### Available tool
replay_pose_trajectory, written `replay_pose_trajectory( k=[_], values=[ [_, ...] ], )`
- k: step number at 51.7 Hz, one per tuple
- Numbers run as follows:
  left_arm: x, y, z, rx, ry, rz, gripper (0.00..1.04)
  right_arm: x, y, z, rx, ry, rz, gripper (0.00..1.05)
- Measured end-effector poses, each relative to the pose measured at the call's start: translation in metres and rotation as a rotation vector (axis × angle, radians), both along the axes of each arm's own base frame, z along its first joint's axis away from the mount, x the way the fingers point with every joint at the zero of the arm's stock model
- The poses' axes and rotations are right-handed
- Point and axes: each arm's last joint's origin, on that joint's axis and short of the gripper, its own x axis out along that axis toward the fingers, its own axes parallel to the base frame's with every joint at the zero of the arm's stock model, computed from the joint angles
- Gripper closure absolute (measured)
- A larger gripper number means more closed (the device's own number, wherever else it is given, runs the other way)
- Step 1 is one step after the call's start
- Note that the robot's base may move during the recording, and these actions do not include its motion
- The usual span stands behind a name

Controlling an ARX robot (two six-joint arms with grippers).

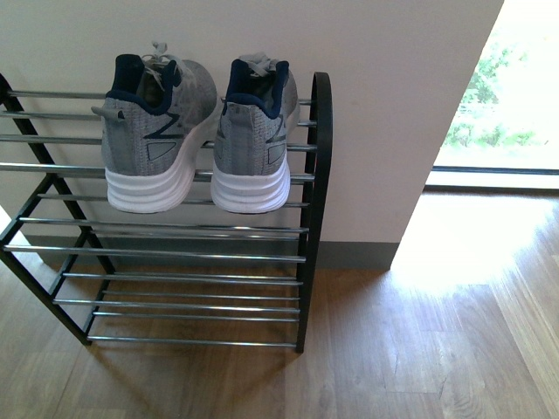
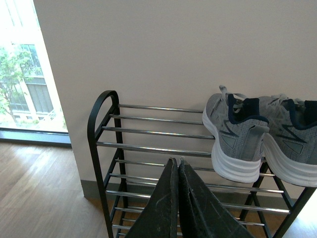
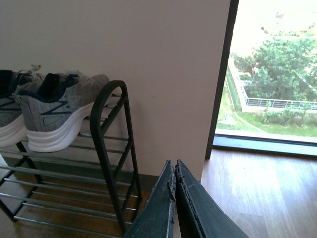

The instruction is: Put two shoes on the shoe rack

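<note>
While sneakers (image 1: 153,131) top the rack (image 1: 318,175), left claw (image 2: 177,163) and right claw (image 3: 174,166) hang clear, pressed together.

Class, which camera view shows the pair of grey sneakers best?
The front view: both grey sneakers sit whole on the shoe rack, heels toward the camera. Each wrist view crops one sneaker at its edge.
</note>
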Motion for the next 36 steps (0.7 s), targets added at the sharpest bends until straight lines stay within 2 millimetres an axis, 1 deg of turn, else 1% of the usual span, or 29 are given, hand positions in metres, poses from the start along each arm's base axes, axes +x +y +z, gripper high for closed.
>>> replay_pose_trajectory(
  k=[5,20,21,22,24,25,29,31,32,36],
  values=[
    [0.0,0.0,0.0,0.0,0.0,0.0,1.04,-0.0044,0.0,0.0017,0.0,-0.029,-0.001,1.03],
    [0.0,0.0,0.0,0.0,0.0,0.0,1.03,-0.0047,0.0,0.0017,0.0,-0.03,-0.002,1.03],
    [0.0,0.0,0.0,0.0,0.0,0.0,1.0,-0.0047,0.0,0.0017,0.0,-0.03,-0.002,1.03],
    [0.0,0.0,0.0,0.0,0.0,0.0,0.98,-0.0047,0.0,0.0017,0.0,-0.03,-0.002,1.01],
    [0.0,0.0,0.0,0.0,0.0,0.0,0.91,-0.0047,0.0,0.0017,0.0,-0.03,-0.002,0.93],
    [0.0,0.0,0.0,0.0,0.0,0.0,0.86,-0.0047,0.0,0.0017,0.0,-0.03,-0.002,0.9],
    [0.0,0.0,0.0,0.0,0.0,0.0,0.68,-0.0047,0.0,0.0017,0.0,-0.03,-0.002,0.72],
    [0.0,0.0,0.0,0.0,0.0,0.0,0.61,-0.0047,0.0,0.0017,0.0,-0.031,-0.002,0.63],
    [0.0,0.0,0.0,0.0,0.0,0.0,0.55,-0.0047,0.0,0.0017,0.0,-0.03,-0.002,0.58],
    [0.0,0.0,0.0,0.0,0.0,0.0,0.39,-0.0047,0.0,0.0017,0.0,-0.031,-0.002,0.42]
  ],
)
